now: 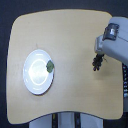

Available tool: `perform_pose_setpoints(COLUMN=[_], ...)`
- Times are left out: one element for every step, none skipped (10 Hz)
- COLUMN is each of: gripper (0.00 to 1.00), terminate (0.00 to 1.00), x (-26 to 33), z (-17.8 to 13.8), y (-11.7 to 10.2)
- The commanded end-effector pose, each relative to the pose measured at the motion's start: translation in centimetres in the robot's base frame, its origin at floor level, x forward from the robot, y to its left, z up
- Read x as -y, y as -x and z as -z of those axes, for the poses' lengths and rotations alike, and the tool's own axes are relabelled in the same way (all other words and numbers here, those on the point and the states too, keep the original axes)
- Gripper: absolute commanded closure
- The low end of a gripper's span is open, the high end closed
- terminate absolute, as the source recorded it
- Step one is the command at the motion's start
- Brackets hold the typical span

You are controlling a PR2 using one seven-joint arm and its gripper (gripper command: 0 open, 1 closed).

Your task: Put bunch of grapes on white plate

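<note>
Exterior view: grey gripper point(100, 50) at right of frame, closed on the dark purple bunch of grapes point(97, 62) hanging below it. Round glossy white plate point(35, 75) lies well apart toward frame left, slightly lower, a small green lump point(49, 66) at its right edge.

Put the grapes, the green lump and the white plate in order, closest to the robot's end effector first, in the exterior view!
1. Grapes: right at the end effector, hanging just under it.
2. Green lump: on the plate's edge on the exterior view's right.
3. White plate: its middle sits farthest, toward the exterior view's left.
</note>
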Motion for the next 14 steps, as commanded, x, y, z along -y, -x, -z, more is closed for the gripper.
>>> perform_pose_setpoints(gripper=[1.00,1.00,1.00,1.00,1.00,1.00,1.00,1.00,1.00,1.00,1.00,1.00,1.00,1.00], terminate=[0.00,0.00,0.00,0.00,0.00,0.00,0.00,0.00,0.00,0.00,0.00,0.00,0.00,0.00], x=[-5.8,-7.2,-9.4,-11.6,-14.1,-17.4,-20.8,-23.2,-26.0,-27.1,-28.6,-29.8,-31.0,-31.8], z=[-7.2,-7.5,-7.5,-6.9,-6.3,-5.4,-4.6,-4.1,-3.3,-3.0,-2.6,-2.3,-1.8,-1.5], y=[0.4,0.8,1.4,1.7,2.1,2.5,3.0,3.3,3.6,3.6,3.7,3.7,3.5,3.5])
